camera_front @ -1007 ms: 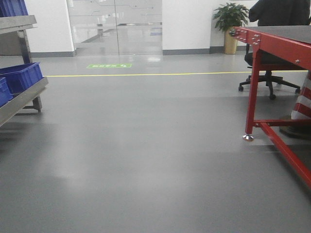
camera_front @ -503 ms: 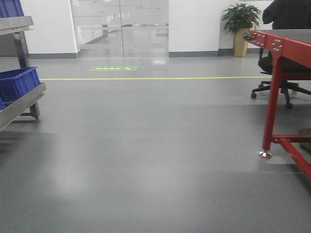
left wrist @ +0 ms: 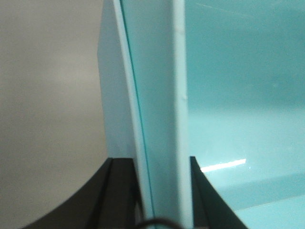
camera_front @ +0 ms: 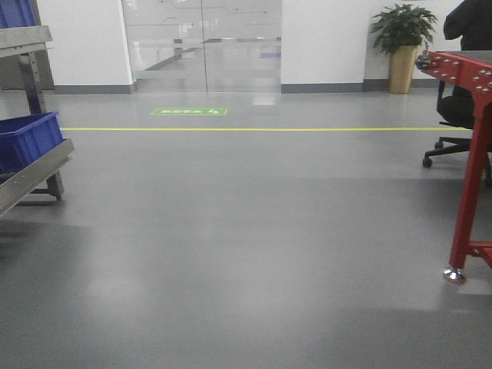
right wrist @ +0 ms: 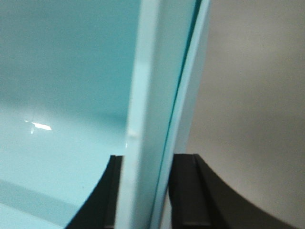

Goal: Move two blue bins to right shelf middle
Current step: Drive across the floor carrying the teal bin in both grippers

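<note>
The two pale sky-blue bins show only in the wrist views, one nested inside the other, so the wall is double with a thin dark seam. My left gripper [left wrist: 159,164] is shut on the bins' left wall [left wrist: 157,86], one black finger [left wrist: 124,191] outside and one inside; the smooth interior [left wrist: 238,95] lies to its right. My right gripper [right wrist: 148,162] is shut on the opposite wall [right wrist: 159,81], with the interior [right wrist: 71,71] to its left. Grey floor shows beyond both walls. A steel rack [camera_front: 34,165] stands at the front view's left edge; I cannot tell whether it is the right shelf.
The rack's sloping tier holds a dark royal-blue crate [camera_front: 27,138], and another [camera_front: 17,11] sits on the tier above. A red metal table [camera_front: 469,154] stands at the right, with an office chair [camera_front: 453,131] and a seated person behind it. Beyond are a yellow floor line [camera_front: 254,129], glass doors [camera_front: 204,42] and a potted plant [camera_front: 403,46].
The front view has shifted. The red table, chair, plant and doors have slid to the right in the frame, and the rack at the left has hardly moved.
</note>
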Available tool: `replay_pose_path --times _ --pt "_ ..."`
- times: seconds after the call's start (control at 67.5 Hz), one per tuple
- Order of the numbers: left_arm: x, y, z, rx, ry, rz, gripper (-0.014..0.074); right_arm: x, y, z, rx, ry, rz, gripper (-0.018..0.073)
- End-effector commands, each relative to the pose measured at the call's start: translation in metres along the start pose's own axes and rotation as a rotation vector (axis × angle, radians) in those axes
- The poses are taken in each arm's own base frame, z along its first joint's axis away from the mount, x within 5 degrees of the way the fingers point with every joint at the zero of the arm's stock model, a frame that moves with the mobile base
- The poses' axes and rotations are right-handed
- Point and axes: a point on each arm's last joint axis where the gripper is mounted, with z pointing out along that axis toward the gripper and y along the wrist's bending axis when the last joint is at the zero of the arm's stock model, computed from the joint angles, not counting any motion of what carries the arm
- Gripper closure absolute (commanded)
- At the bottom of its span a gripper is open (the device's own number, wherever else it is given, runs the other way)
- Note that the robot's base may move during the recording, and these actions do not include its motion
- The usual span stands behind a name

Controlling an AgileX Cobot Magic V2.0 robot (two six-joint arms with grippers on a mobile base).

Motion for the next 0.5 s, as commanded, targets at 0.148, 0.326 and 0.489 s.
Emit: replay_pose_path --times 0.148,0.326,0.489 --pt "-0.0127 -0.0085 -0.0123 0.072 -0.126 -0.039 0.0707 -0.0079 0.0066 -0.0104 -0.038 -0.087 -0.019 0.0712" --pt "-0.0127 -0.0085 -0.0123 0.072 -0.126 -0.039 0.0707 -0.0083 0.0066 -0.0104 -0.038 -0.09 -0.019 0.0712" --pt "-0.0127 -0.0085 -0.0123 0.072 -0.126 -0.039 0.0707 -0.0086 0.0066 -0.0104 -0.039 -0.094 -0.019 0.0712"
